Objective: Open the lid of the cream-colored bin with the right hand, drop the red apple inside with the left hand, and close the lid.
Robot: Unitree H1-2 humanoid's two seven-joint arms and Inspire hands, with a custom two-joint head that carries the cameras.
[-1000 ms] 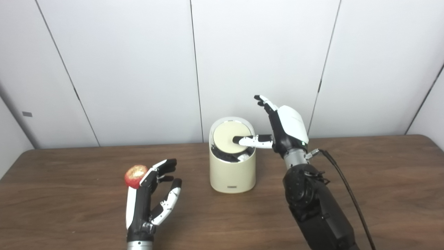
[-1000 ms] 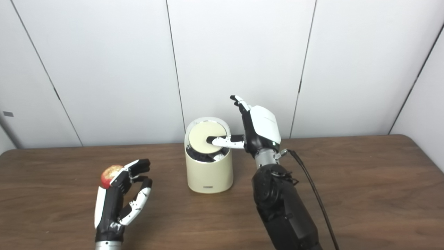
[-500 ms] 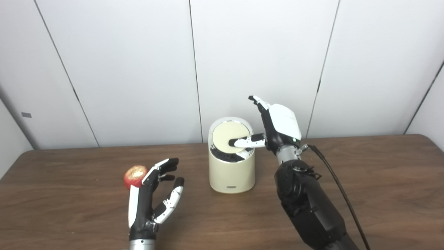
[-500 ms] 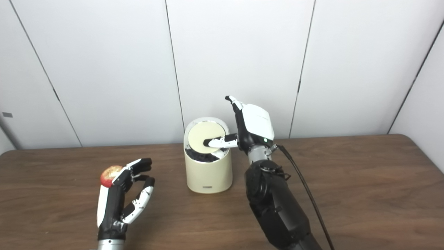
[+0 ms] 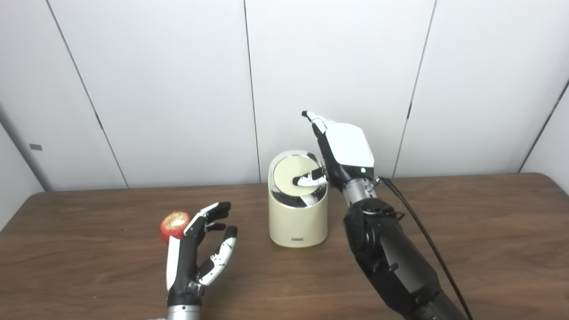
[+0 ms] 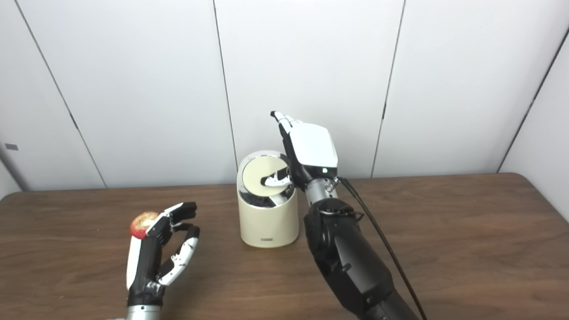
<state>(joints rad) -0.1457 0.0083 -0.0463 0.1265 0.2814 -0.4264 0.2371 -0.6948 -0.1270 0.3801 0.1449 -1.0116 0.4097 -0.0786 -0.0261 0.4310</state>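
Observation:
The cream-colored bin (image 5: 298, 220) stands mid-table near the back. Its round lid (image 5: 288, 174) is shut, with a shiny rim around it. My right hand (image 5: 341, 151) is at the bin's right side, open, fingers pointing up, with the thumb lying across the lid. The red apple (image 5: 174, 225) lies on the table to the left. My left hand (image 5: 200, 249) stands upright just right of the apple, open, fingers spread, apparently holding nothing.
The brown wooden table (image 5: 466, 231) runs the full width, with its back edge against white wall panels. A black cable (image 5: 426, 242) trails from my right wrist down the right arm.
My right arm has shifted left and the hand has turned; the thumb has pushed further onto the lid. The left hand and apple have barely moved.

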